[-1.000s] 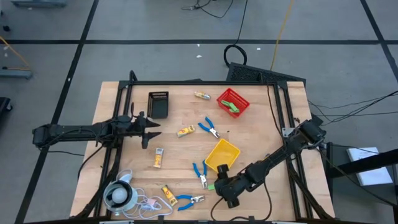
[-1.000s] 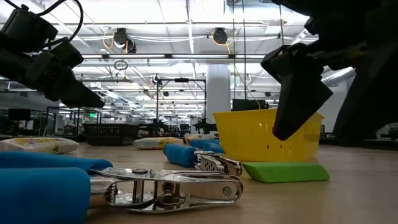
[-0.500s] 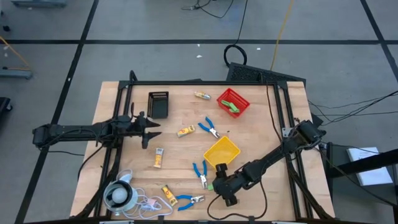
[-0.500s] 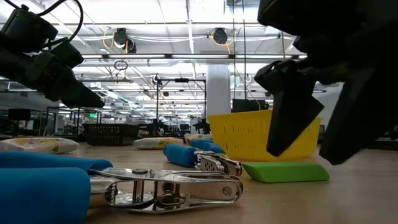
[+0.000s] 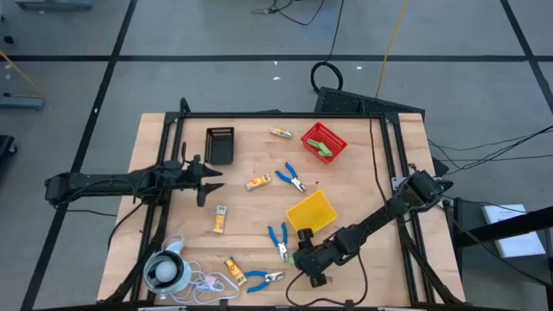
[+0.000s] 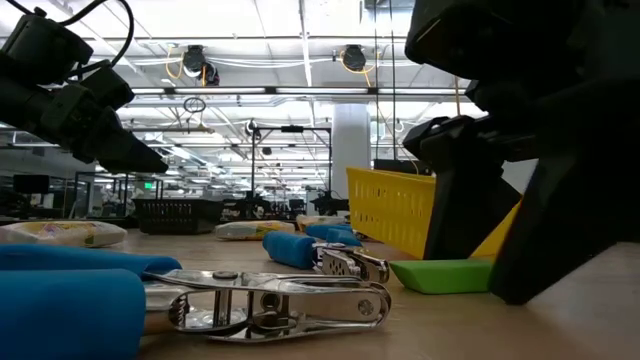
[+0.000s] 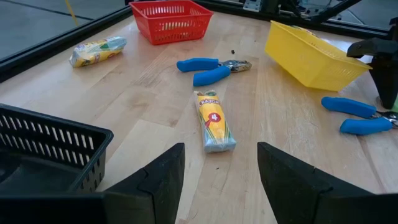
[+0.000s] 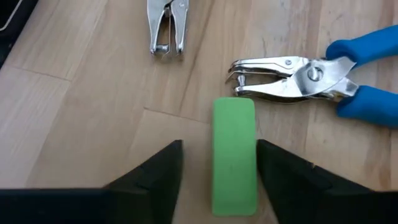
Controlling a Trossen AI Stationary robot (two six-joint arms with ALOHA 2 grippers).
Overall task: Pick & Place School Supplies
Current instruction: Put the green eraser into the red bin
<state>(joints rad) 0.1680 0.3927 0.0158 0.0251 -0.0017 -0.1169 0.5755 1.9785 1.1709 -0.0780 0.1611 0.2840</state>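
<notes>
A bright green block (image 8: pixel 234 155) lies flat on the wooden table near its front edge, beside the yellow bin (image 5: pixel 309 212). My right gripper (image 8: pixel 219 186) is open and low over the block (image 5: pixel 293 258), one finger along each long side. In the low view the block (image 6: pixel 440 276) lies between the two dark fingers. Blue-handled pliers (image 8: pixel 311 78) lie just beyond it. My left gripper (image 5: pixel 206 181) waits open at the table's left, above a yellow packet (image 7: pixel 214 121). My right gripper comes from above, slanting down, with its fingers along the green block's two long sides. One finger (image 8: pixel 280 180) stands right at one long side (image 8: pixel 251 162); I cannot tell whether it touches. A gap shows at the other side. The block lies flat on the table.
A red bin (image 5: pixel 324 141) with a green piece and a black bin (image 5: pixel 220 145) stand at the back. More blue pliers (image 5: pixel 292 179) (image 5: pixel 263 278) and yellow packets (image 5: pixel 257 183) (image 5: pixel 220 218) (image 5: pixel 233 269) lie scattered. A white round object with a cord (image 5: pixel 164 272) sits front left.
My right gripper has come down toward the green block until its fingers stand on either side of it. In the low view the yellow bin behind it now shows tilted, where it stood level before.
</notes>
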